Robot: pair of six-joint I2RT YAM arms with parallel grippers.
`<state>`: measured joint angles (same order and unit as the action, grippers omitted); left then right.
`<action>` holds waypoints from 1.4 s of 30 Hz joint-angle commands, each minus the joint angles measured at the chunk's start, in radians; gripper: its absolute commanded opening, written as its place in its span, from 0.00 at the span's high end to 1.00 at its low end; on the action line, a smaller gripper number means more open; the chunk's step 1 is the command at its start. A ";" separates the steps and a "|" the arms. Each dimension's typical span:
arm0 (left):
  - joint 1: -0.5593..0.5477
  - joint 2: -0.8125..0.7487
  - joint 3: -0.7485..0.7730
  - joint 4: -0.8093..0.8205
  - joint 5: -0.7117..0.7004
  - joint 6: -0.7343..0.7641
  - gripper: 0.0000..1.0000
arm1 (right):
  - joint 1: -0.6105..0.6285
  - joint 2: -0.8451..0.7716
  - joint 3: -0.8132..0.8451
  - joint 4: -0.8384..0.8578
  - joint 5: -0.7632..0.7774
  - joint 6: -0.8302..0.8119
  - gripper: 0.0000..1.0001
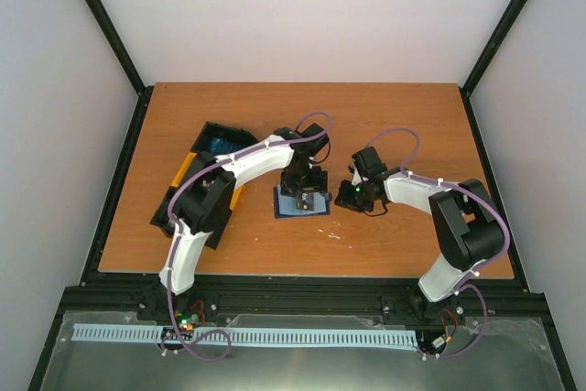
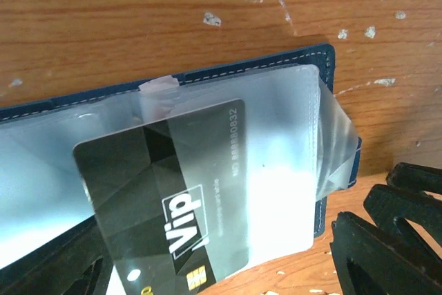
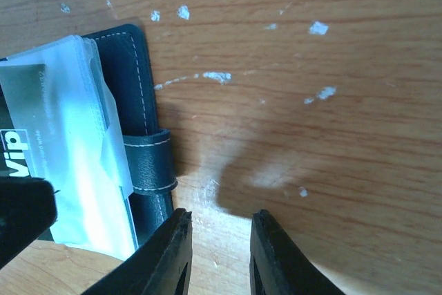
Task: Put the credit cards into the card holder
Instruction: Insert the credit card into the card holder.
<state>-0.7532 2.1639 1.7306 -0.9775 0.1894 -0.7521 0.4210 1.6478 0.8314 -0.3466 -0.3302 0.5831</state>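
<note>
My left end effector (image 1: 307, 186) is pinching the near end of a grey card (image 2: 159, 191) with "Vip" on it. The far end of the card is tucked under a see-through pocket (image 2: 290, 150) in the card holder (image 2: 276, 61). The rest of the card lies within the card holder's edges. The card holder lies open and flat near the middle of the tabletop (image 3: 311, 101), and its dark blue edge shows round the pocket. Its little strap (image 3: 148, 164) sticks out on the right side. My right end effector (image 3: 221, 246) is just beside that strap, low over the bare wood. Its fingers are a little apart with nothing between them. Well off to the left, under my left arm, sits a black and yellow tray (image 1: 186, 174) with something blue (image 1: 220, 146) in its far part.
</note>
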 commanded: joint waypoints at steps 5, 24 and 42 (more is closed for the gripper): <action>-0.008 -0.071 -0.027 -0.029 -0.029 -0.021 0.14 | 0.022 0.025 0.027 -0.001 -0.002 -0.006 0.75; -0.008 -0.017 -0.111 0.091 0.046 -0.029 0.33 | 0.059 0.058 0.044 0.006 -0.013 -0.005 0.77; 0.025 -0.119 -0.263 0.343 0.196 -0.039 0.42 | 0.085 0.073 0.060 -0.001 0.017 0.012 0.84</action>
<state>-0.7399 2.0945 1.5291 -0.7563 0.3038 -0.7708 0.4919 1.7065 0.8841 -0.3359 -0.3458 0.5842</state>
